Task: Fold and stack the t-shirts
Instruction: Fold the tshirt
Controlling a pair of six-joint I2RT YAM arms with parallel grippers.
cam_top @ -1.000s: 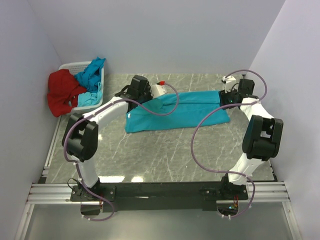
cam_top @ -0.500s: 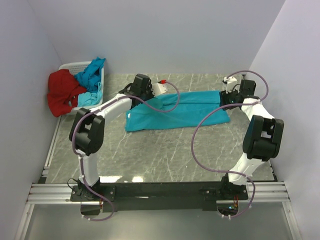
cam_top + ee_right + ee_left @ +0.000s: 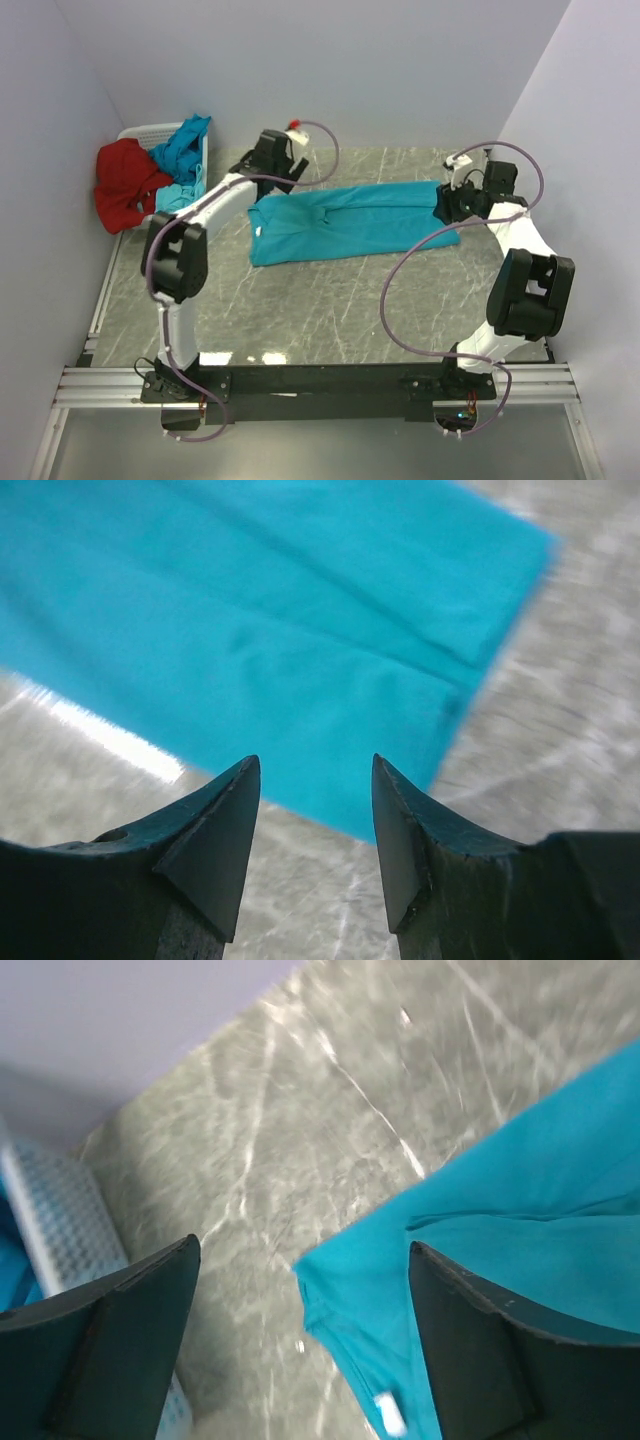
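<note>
The folded turquoise t-shirt (image 3: pixel 350 222) is laid flat on the table (image 3: pixel 320 300), the left gripper (image 3: pixel 302 1252) being spread wide above one end, the right gripper (image 3: pixel 315 768) parted and empty above the other

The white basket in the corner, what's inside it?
Crumpled turquoise t-shirts are piled in the white basket, and a red t-shirt spills over its left edge. The cloth covers the basket's bottom, so anything underneath can't be seen.
</note>
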